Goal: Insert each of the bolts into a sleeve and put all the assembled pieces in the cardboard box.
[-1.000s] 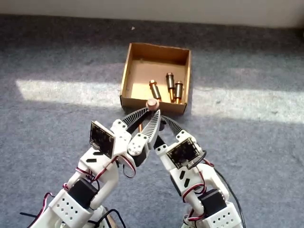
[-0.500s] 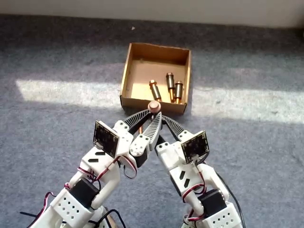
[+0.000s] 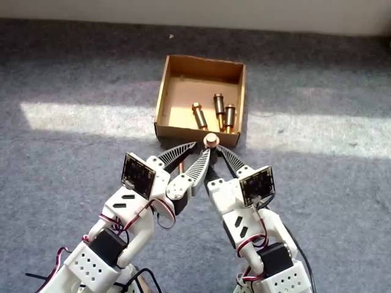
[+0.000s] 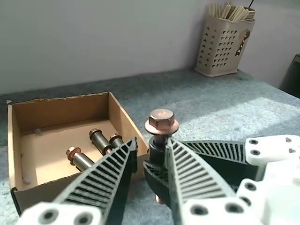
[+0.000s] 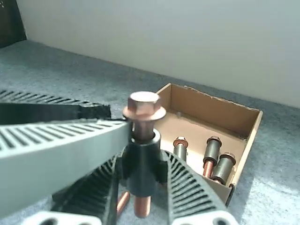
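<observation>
right gripper (image 5: 140, 180): clamped tight on the black sleeve (image 5: 140, 164), with the bolt (image 5: 144, 107) upright and already through it
left gripper (image 4: 150, 145): has loosened off, fingers spread either side of the sleeve, gripping nothing
bolt + sleeve: slid over to the right gripper's side this last second, just short of the box (image 3: 162, 101)
box: three finished pieces (image 3: 214, 113) inside, reckon this one drops in next

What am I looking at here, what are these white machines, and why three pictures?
These are two small robot arms, a left arm and a right arm, on a grey carpet. One picture looks down from above; the other two come from cameras on each arm's wrist. The right arm's fingers grip a black sleeve with a copper bolt through it. The left arm's fingers are spread beside it. Beyond them stands a cardboard box holding three finished pieces.
</observation>
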### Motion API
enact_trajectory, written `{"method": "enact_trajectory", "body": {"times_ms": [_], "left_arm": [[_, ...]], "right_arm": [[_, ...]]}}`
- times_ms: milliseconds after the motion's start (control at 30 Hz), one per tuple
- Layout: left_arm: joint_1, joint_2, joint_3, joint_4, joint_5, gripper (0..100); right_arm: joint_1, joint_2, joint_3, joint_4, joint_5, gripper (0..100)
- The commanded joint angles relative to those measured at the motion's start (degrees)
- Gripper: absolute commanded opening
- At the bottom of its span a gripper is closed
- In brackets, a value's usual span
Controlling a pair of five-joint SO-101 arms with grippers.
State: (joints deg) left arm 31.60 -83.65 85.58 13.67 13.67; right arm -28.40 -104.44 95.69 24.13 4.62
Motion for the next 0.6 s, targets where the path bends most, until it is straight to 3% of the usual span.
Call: {"method": "enact_trajectory", "body": {"times_ms": [0, 300, 433, 567], "left_arm": [[-0.13, -0.31, -1.01, 0.09, -0.79, 12], [-0.57, -0.40, -1.01, -0.18, -1.05, 12], [-0.84, -0.75, -1.36, -0.18, -1.49, 12], [-5.23, -0.75, -2.07, 0.09, -6.51, 7]], "right_arm": [[1.01, -0.84, 4.62, -2.24, -0.18, 0.5], [10.59, -0.66, 5.76, -7.25, -0.35, 0.5], [11.47, -0.66, 6.73, -7.16, -0.44, 0.5], [11.74, -0.66, 6.73, -5.14, -0.26, 0.5]]}}
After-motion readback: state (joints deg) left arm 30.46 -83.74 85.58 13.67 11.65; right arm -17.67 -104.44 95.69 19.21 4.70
